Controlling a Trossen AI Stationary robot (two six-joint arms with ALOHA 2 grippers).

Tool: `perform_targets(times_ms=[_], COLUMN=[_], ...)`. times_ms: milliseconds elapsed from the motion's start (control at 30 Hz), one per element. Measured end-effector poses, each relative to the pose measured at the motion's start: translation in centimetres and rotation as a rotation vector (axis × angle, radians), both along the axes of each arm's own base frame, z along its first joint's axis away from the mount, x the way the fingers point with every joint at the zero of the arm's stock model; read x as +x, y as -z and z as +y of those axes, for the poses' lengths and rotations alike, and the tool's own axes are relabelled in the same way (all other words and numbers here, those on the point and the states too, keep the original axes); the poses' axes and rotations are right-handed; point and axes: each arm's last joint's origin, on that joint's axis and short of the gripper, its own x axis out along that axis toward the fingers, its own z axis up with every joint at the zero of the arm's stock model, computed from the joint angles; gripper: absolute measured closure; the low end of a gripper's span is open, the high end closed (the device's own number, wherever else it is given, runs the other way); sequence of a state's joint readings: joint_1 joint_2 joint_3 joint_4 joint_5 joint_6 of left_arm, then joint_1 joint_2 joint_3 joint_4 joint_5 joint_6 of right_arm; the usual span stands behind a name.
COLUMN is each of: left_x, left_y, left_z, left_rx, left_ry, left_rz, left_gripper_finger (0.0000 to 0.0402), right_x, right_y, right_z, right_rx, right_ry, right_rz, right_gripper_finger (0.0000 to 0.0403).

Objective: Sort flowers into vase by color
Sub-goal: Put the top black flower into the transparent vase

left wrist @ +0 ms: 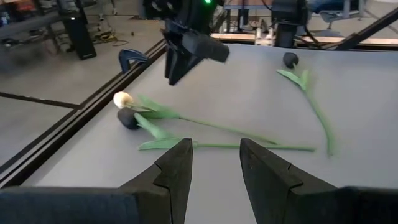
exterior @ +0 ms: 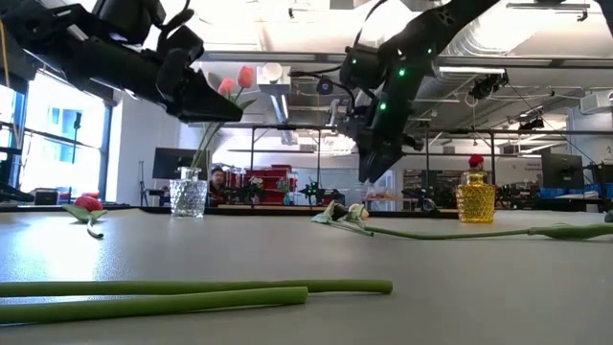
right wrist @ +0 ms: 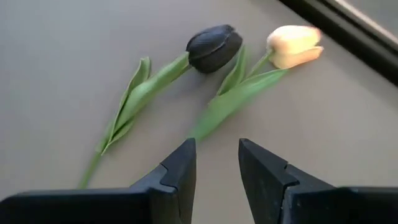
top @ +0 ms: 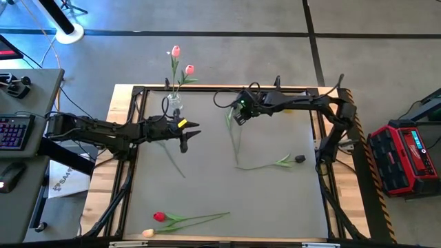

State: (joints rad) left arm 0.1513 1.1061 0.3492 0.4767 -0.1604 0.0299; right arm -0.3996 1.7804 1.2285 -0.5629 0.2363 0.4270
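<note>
Near-black tulip (right wrist: 213, 46) and cream tulip (right wrist: 292, 45) are lying under your right claw (right wrist: 216, 163); it is hovering part-open, empty; you need to be picking one stem.

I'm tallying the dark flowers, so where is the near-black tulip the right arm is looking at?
The near-black tulip lies flat on the table beside the cream-yellow tulip, just ahead of the right gripper, whose fingers stand open and empty.

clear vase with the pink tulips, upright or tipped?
Upright. The clear vase stands on its base at the table's far edge, and the two pink tulips rise out of it.
</note>
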Motion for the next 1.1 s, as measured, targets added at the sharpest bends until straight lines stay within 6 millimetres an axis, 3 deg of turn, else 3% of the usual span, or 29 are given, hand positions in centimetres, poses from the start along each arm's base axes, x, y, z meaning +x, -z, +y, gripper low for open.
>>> perform_targets(times_ms=[233,467,733,1100], left_x=[0.0,0.0,-0.2,-0.9], left_y=[0.1,0.1,0.7,1.2], left_z=[0.0,0.0,0.0,-0.1], left_rx=[0.001,-0.023,-0.072,-0.076], left_ry=[-0.006,-0.013,-0.027,-0.055], left_rz=[0.006,0.001,0.052,0.142], left_gripper_finger=[0.0280,0.0280,0.0280,0.0280], right_x=[0.8,1.6,2.1,4.5], right_y=[3.2,4.8,4.7,3.2], right_z=[-0.3,-0.5,0.0,1.7], right_rx=[0.045,0.083,0.082,0.028], right_ry=[0.014,0.020,0.027,-0.025], right_rz=[0.069,0.034,0.003,-0.149], right_gripper_finger=[0.0295,0.0295,0.0295,0.0295])
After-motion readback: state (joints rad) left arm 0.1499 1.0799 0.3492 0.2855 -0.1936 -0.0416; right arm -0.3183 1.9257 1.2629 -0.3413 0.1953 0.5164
